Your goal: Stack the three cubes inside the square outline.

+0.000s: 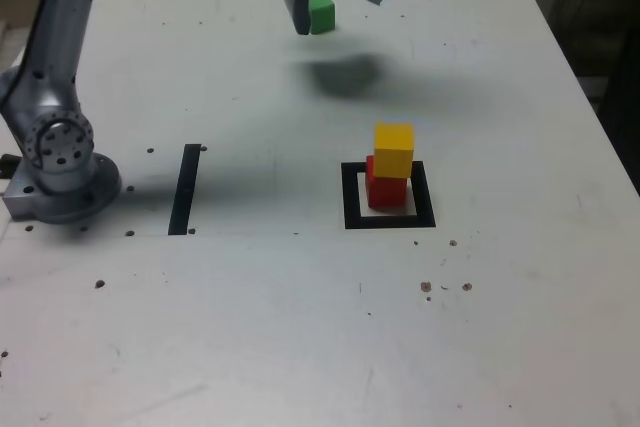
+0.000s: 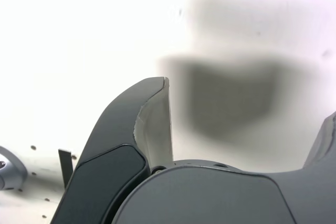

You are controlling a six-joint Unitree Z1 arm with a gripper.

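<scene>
Inside the square outline [image 1: 352, 199] stands the red cube [image 1: 385, 192], and the yellow cube [image 1: 394, 148] rests on top of it, shifted a little toward the exterior view's right. The green cube [image 1: 322, 13] lies alone on the table at the far side. My gripper [image 1: 340, 13] hangs open above the table there, and the green cube shows between its fingers, close to the left one [image 1: 300, 9]. In the wrist view the gripper [image 2: 249, 98] has its jaws wide apart with only its own shadow on the table between them; no cube shows there.
A thin black strip [image 1: 185, 188] lies on the white table [image 1: 250, 327] at the exterior view's left, next to the arm's grey base [image 1: 60, 162]. The wrist view also catches the strip [image 2: 65, 165]. Small dark specks dot the table top.
</scene>
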